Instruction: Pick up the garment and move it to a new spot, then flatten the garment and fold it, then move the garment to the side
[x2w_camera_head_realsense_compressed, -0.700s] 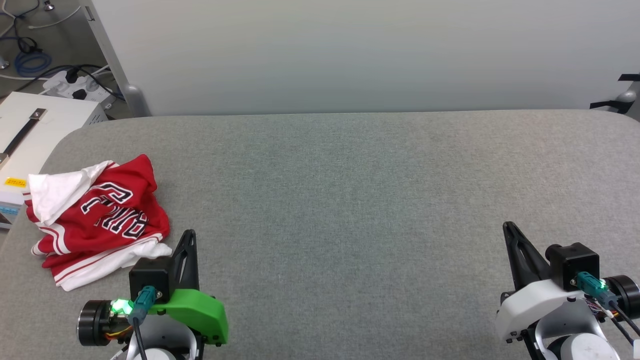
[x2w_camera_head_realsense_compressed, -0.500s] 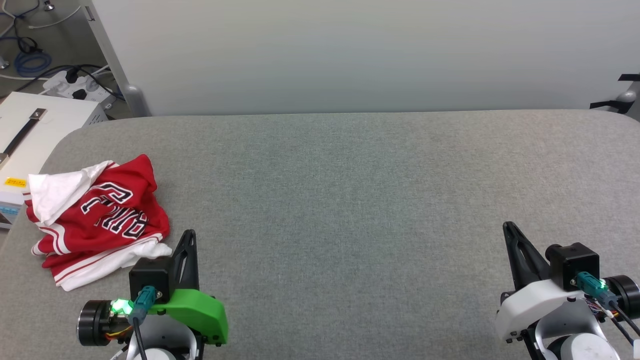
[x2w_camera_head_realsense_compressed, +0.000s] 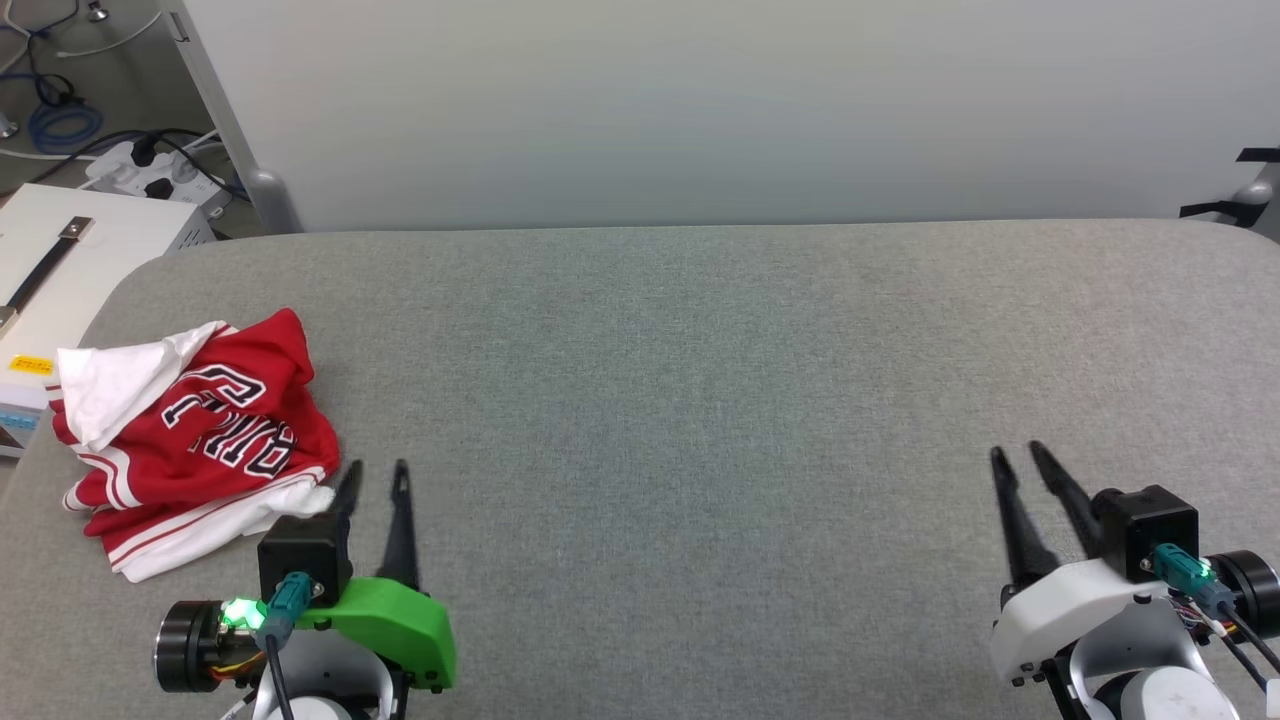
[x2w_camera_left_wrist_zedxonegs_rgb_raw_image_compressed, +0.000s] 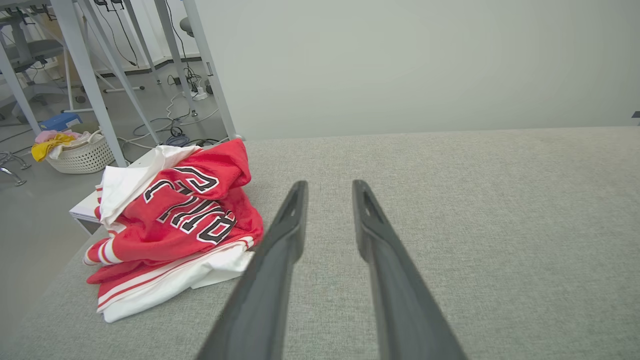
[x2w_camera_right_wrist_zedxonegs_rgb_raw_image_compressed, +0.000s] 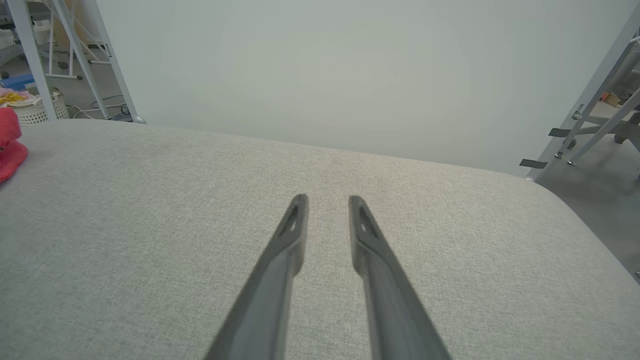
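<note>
The garment (x2w_camera_head_realsense_compressed: 195, 435), a red jersey with white sleeves and black lettering, lies crumpled near the table's left edge; in the left wrist view the garment (x2w_camera_left_wrist_zedxonegs_rgb_raw_image_compressed: 175, 220) sits left of the fingers. My left gripper (x2w_camera_head_realsense_compressed: 376, 470) stands open just right of its lower corner, apart from it, with nothing between its fingers (x2w_camera_left_wrist_zedxonegs_rgb_raw_image_compressed: 295, 210). At the table's near right, far from the cloth, my right gripper (x2w_camera_head_realsense_compressed: 1015, 455) is open and holds nothing. A red edge of the garment (x2w_camera_right_wrist_zedxonegs_rgb_raw_image_compressed: 10, 145) shows at the far left of the right wrist view.
The grey fabric table (x2w_camera_head_realsense_compressed: 700, 380) spreads wide between the arms. A white box (x2w_camera_head_realsense_compressed: 70, 250) stands off its left edge, with cables and a power strip (x2w_camera_head_realsense_compressed: 150, 170) on the floor behind. A pale wall (x2w_camera_head_realsense_compressed: 700, 100) backs the table.
Both grippers have opened: each pair of fingers, pressed together before, now stands a little apart. The garment and the arms have not moved.
</note>
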